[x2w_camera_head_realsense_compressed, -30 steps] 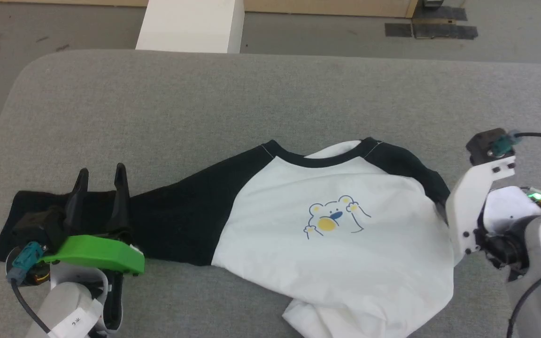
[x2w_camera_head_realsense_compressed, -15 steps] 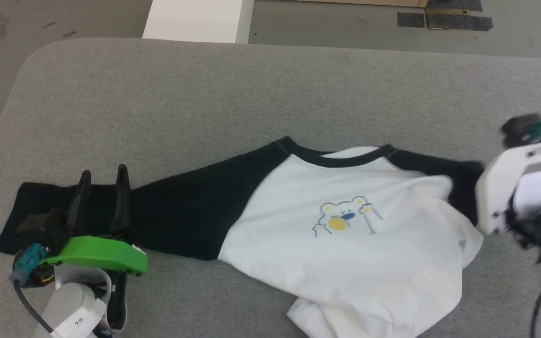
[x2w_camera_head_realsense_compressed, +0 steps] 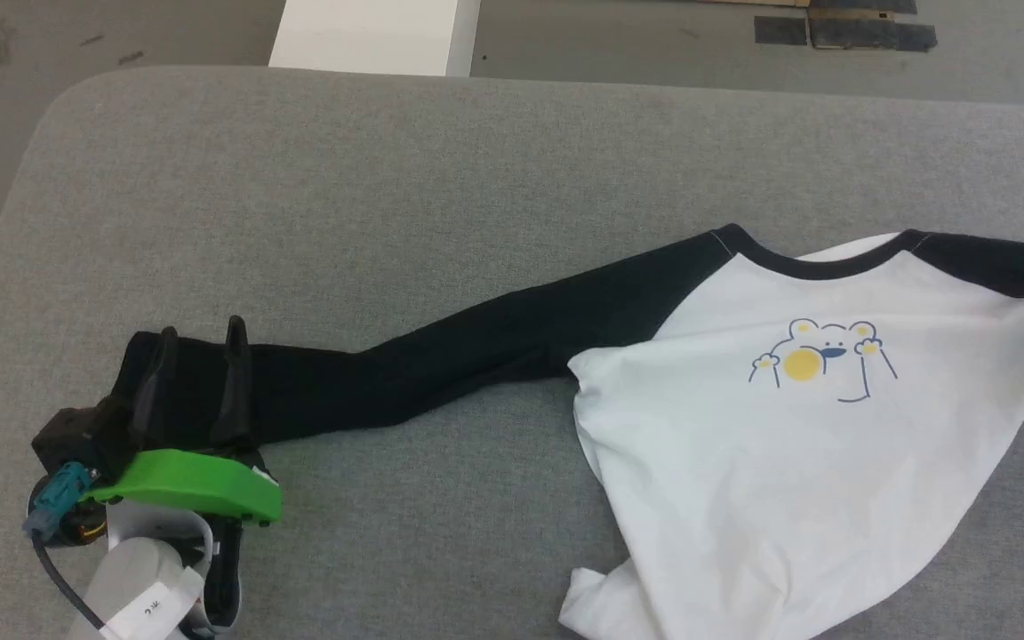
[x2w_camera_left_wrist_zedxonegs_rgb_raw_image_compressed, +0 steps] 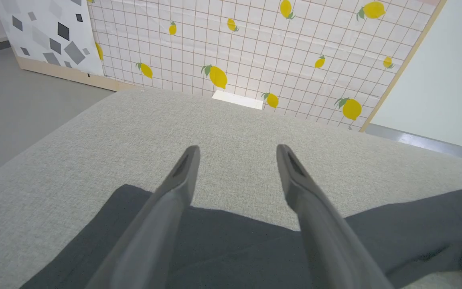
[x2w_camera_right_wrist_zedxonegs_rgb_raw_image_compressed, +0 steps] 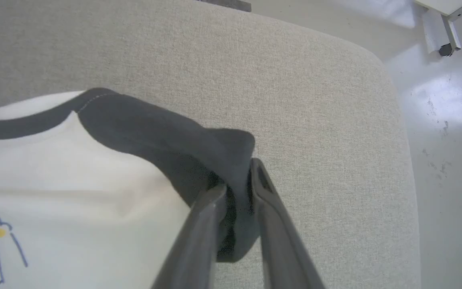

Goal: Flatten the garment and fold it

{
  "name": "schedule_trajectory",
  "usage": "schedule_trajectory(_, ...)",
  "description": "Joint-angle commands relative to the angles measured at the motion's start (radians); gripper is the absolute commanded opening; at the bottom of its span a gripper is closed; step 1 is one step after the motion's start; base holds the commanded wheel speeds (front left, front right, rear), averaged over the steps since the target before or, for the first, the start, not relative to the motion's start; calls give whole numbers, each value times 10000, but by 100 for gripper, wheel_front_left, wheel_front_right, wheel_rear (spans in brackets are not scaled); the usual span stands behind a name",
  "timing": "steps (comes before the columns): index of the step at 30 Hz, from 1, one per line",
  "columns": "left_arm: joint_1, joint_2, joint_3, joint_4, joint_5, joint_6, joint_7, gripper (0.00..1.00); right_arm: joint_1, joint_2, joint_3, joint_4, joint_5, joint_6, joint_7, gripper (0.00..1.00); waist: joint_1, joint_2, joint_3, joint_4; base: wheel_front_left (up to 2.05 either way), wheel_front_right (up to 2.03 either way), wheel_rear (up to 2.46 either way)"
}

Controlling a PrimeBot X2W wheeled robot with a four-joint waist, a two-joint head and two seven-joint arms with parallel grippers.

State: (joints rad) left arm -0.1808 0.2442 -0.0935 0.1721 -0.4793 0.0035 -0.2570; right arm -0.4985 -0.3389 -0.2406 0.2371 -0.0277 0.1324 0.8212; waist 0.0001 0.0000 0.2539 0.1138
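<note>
The garment [x2w_camera_head_realsense_compressed: 788, 462] lies on the grey padded table [x2w_camera_head_realsense_compressed: 388, 178], a white body with a small bear print and a black collar. Its long black sleeve [x2w_camera_head_realsense_compressed: 441, 364] stretches left to my left gripper [x2w_camera_head_realsense_compressed: 199, 331]. That gripper stands open above the cuff, and in the left wrist view its spread fingers [x2w_camera_left_wrist_zedxonegs_rgb_raw_image_compressed: 175, 192] hover over the black fabric [x2w_camera_left_wrist_zedxonegs_rgb_raw_image_compressed: 235, 249]. In the right wrist view my right gripper [x2w_camera_right_wrist_zedxonegs_rgb_raw_image_compressed: 237, 176] is shut on a bunched fold of the other black sleeve [x2w_camera_right_wrist_zedxonegs_rgb_raw_image_compressed: 167, 132], beside the white body [x2w_camera_right_wrist_zedxonegs_rgb_raw_image_compressed: 74, 168].
The table's rounded right edge [x2w_camera_right_wrist_zedxonegs_rgb_raw_image_compressed: 395, 120] is close to my right gripper, with pale floor beyond. A white box [x2w_camera_head_realsense_compressed: 370, 36] stands behind the table's far edge. Dark tape patches [x2w_camera_head_realsense_compressed: 841, 31] mark the floor. A lemon-print wall [x2w_camera_left_wrist_zedxonegs_rgb_raw_image_compressed: 255, 48] rises behind.
My right gripper has shut on the right sleeve and dragged the garment to the right. The left sleeve has pulled out long and narrow, its cuff sliding right under my still, open left gripper.
</note>
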Motion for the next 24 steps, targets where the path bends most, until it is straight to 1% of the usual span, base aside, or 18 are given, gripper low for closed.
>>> schedule_trajectory(1, -142, -63, -7, 73, 58, -57, -47, 100, -36, 136, -93, -89, 72, -17, -338, 100, -1, 0, -157, -18, 0, 0, 0)
schedule_trajectory(3, -150, -124, -60, 138, 31, -87, -47, 100, -63, 381, -342, -357, 288, -17, -881, 100, -1, 0, -362, -26, 0, 0, 0)
schedule_trajectory(7, -176, -360, -151, 103, -194, -142, 29, 100, 196, 1154, -873, -1168, 931, -17, -2523, 100, -1, 0, -724, -144, 0, 0, 0)
schedule_trajectory(9, -229, -495, -273, 7, -329, -193, 226, 100, 601, 1497, -923, -1553, 1151, -17, -3172, 100, -1, 0, -883, -228, 0, 0, 0)
schedule_trajectory(12, -424, -801, -679, -176, -619, -371, 876, 100, 1343, 1909, -916, -1998, 1388, -17, -3765, 100, -1, 0, -1081, -353, 0, 0, 0)
schedule_trajectory(15, -652, -1268, -1318, -245, -1198, -604, 2052, 100, 2094, 2170, -867, -2343, 1489, -17, -3999, 100, -1, 0, -1291, -491, 0, 0, 0)
schedule_trajectory(16, -723, -1469, -1551, -267, -1664, -724, 2553, 100, 2336, 2251, -846, -2463, 1504, -17, -4030, 100, -1, 0, -1336, -564, 0, 0, 0)
schedule_trajectory(18, -877, -1602, -2133, -148, -1952, -741, 3612, 100, 2666, 2399, -886, -2552, 1575, -17, -3995, 100, -1, 0, -1406, -698, 0, 0, 0)
schedule_trajectory(19, -902, -1662, -2368, -41, -2117, -658, 4141, 100, 2780, 2415, -872, -2559, 1546, -17, -3982, 100, -1, 0, -1430, -753, 0, 0, 0)
schedule_trajectory(20, -941, -1711, -2731, 134, -2222, -479, 4925, 100, 2885, 2442, -874, -2567, 1538, -17, -3970, 100, -1, 0, -1448, -831, 0, 0, 0)
schedule_trajectory(24, -1301, -1764, -3909, 687, -1999, 51, 7116, 100, 3071, 2510, -883, -2636, 1547, -17, -3952, 100, -1, 0, -1433, -1087, 0, 0, 0)
